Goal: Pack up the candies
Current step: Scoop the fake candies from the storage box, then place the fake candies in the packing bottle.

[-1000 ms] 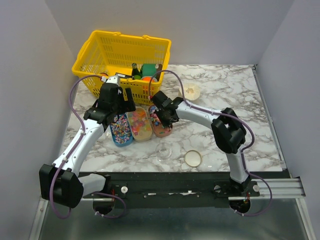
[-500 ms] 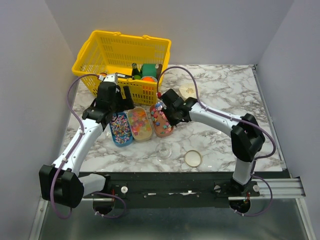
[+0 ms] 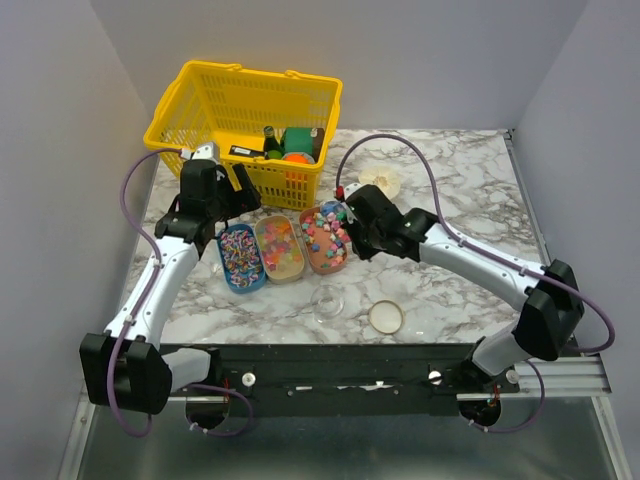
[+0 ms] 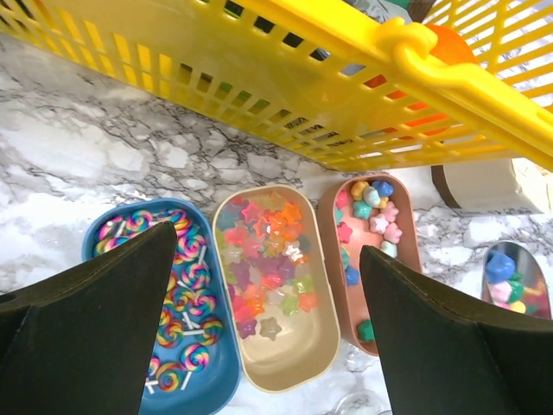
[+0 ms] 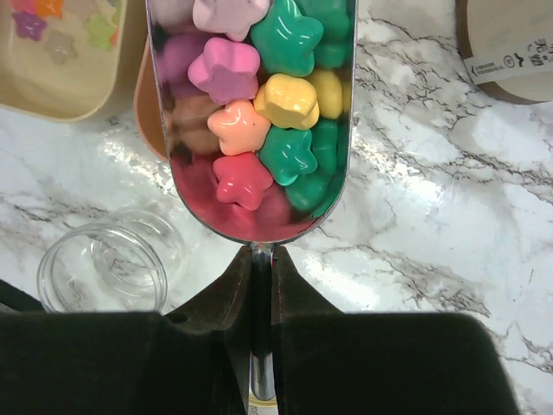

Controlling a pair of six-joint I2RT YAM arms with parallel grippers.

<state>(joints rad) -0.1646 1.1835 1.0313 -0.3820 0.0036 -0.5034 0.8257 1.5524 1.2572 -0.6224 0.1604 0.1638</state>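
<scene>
Landmark: yellow basket (image 3: 200, 80), standing on the marble desk (image 3: 450, 220); goods lie inside it
Trays: three oval trays sit side by side just in front of the basket's front wall; blue tray (image 4: 220, 389) toward the basket's left end; beige tray (image 4: 324, 346) in the middle; brown tray (image 3: 327, 268) toward its right end
Candies: swirled lollipops (image 4: 186, 277) fill the blue tray; star-shaped candies (image 4: 268, 259) lie in the beige and brown trays; a heap of stars (image 5: 285, 99), pink, green, yellow and orange, sits in the scoop
Scoop: metal scoop (image 5: 259, 226), loaded, held in front of the basket's right corner, beside the brown tray
Right fingers (image 5: 346, 363): pressed together, clamped on the scoop's thin handle
Left fingers (image 4: 86, 328): spread wide apart, holding nothing; they hover in front of the basket, above the trays
Jar: clear glass jar (image 3: 327, 303), uncovered, farther in front of the basket than the trays; a round lid (image 3: 386, 317) lies near it on the desk
</scene>
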